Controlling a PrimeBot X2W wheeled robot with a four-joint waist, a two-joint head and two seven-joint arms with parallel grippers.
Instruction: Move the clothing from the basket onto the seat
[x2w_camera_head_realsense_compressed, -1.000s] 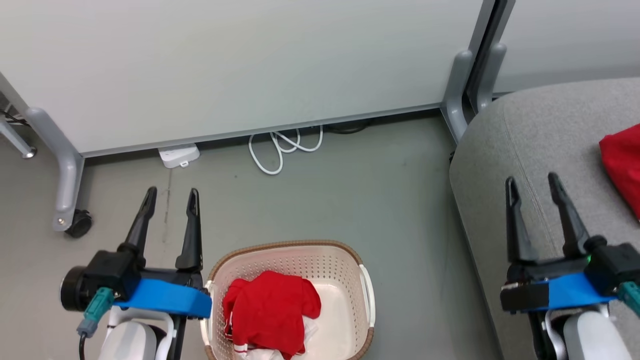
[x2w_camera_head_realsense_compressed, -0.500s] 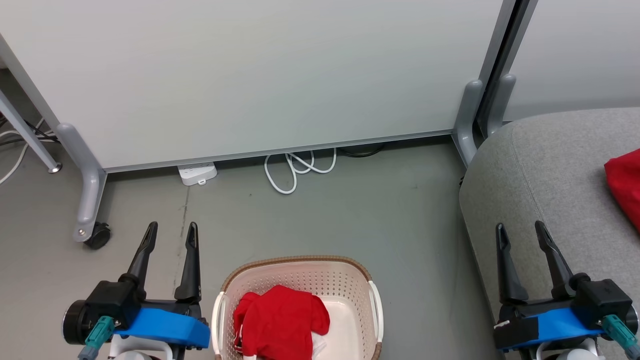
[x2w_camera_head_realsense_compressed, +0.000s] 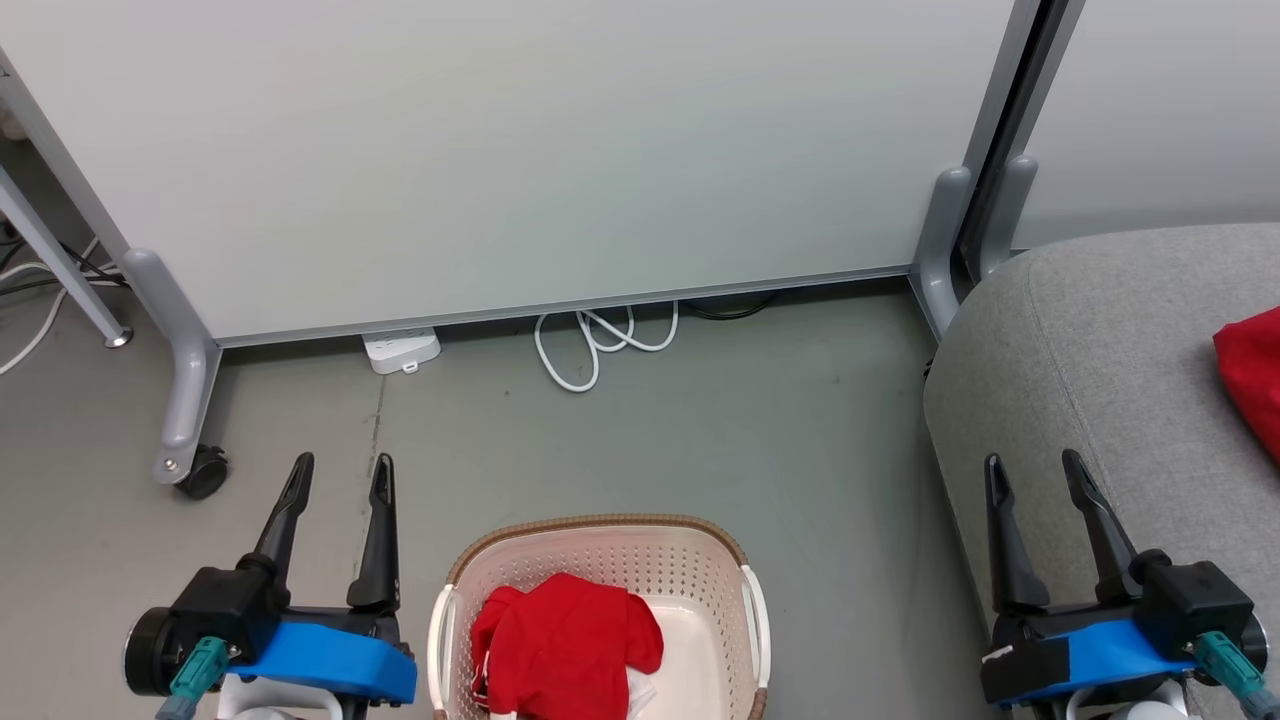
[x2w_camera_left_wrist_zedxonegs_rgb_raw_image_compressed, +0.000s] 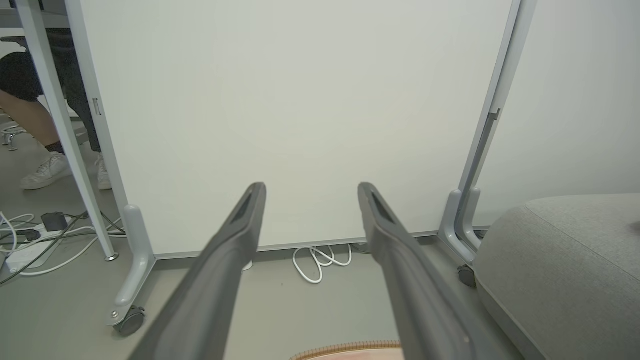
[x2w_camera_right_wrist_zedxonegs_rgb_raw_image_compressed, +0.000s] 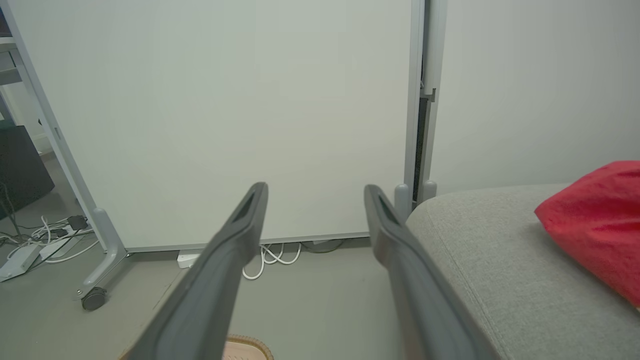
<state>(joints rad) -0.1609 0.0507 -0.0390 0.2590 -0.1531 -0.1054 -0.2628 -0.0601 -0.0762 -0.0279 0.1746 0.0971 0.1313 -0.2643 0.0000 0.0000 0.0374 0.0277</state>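
Counted: 2 claws, 1 basket (x2w_camera_head_realsense_compressed: 600, 522), 1 seat (x2w_camera_head_realsense_compressed: 1100, 350), 2 red lots. Lot one, a clothing heap (x2w_camera_head_realsense_compressed: 565, 640) w/ a bit of white at its lower right, lay inside the basket, toward its left wall; couldn't tell how many pieces it held. Lot two, a red garment (x2w_camera_head_realsense_compressed: 1250, 375), lay on the seat top, toward its right, cut off by the frame. The basket stood on the floor (x2w_camera_head_realsense_compressed: 750, 430) between the 2 claws, apart from the seat.

Left claw (x2w_camera_head_realsense_compressed: 342, 460) was over the floor just left of the basket, fingers spread wide, nothing between them. The heap lay to its right & nearer the robot than its tips, not touching. Right claw (x2w_camera_head_realsense_compressed: 1032, 458) was at the seat's left edge, also wide open & empty. The red garment lay to its right, well apart.

Behind: 2 pale panels (x2w_camera_head_realsense_compressed: 500, 150), 1 white cable coil (x2w_camera_head_realsense_compressed: 600, 345), 1 power strip (x2w_camera_head_realsense_compressed: 400, 350), 1 caster (x2w_camera_head_realsense_compressed: 205, 472). Left wrist view had a person's legs (x2w_camera_left_wrist_zedxonegs_rgb_raw_image_compressed: 30, 115) & white shoes (x2w_camera_left_wrist_zedxonegs_rgb_raw_image_compressed: 47, 172) beyond the panel.
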